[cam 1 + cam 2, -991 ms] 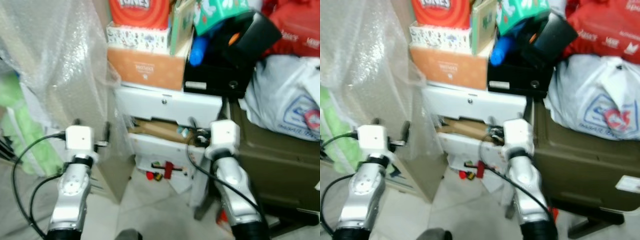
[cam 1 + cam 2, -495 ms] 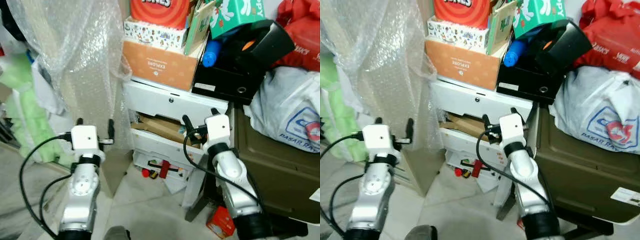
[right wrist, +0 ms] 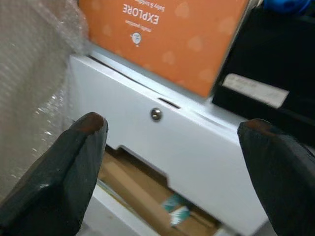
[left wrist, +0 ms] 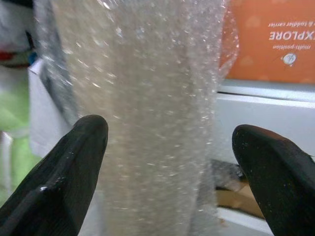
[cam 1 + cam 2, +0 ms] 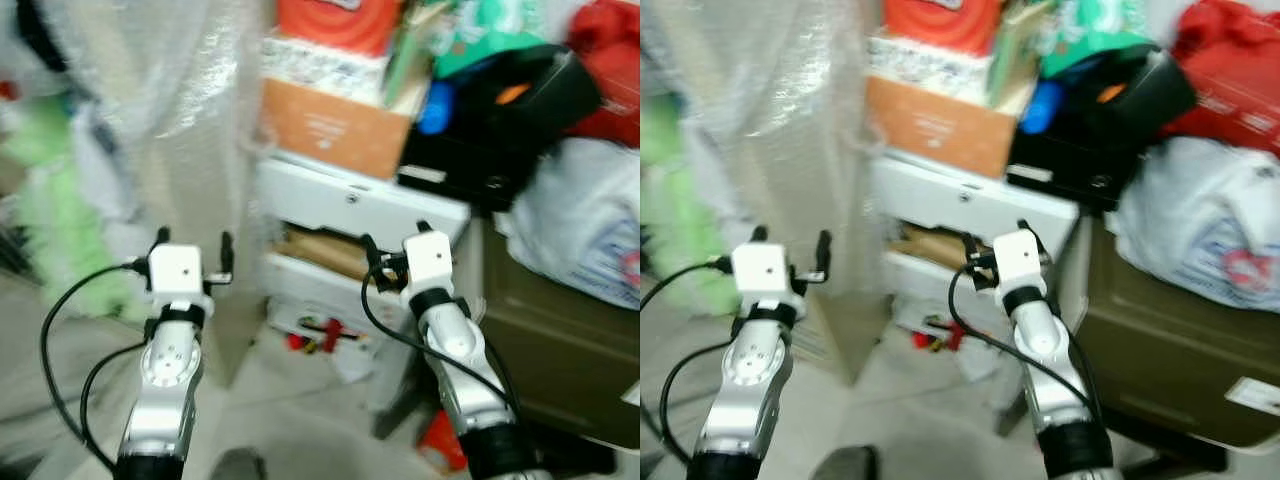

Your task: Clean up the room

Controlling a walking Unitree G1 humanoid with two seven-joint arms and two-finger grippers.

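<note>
Both tools, the left tool (image 5: 191, 247) and right tool (image 5: 394, 244), hang spread apart and empty, seemingly ready to pick something, facing a white cabinet (image 5: 350, 205) with small clutter (image 5: 322, 334) on the floor below.

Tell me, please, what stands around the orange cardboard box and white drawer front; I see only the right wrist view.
Observer: On the orange cardboard box rests a white patterned box.
Operator: And to the robot's right of the white drawer unit?
Observer: A dark olive-green storage bin stands there, with a white plastic bag on top.
Operator: Where is the other arm?
Observer: The left gripper, fingers apart, faces a hanging sheet of clear bubble wrap.
Operator: Anything on the floor?
Observer: Small red items lie at the foot of the white drawer unit; they are too blurred to identify.
</note>
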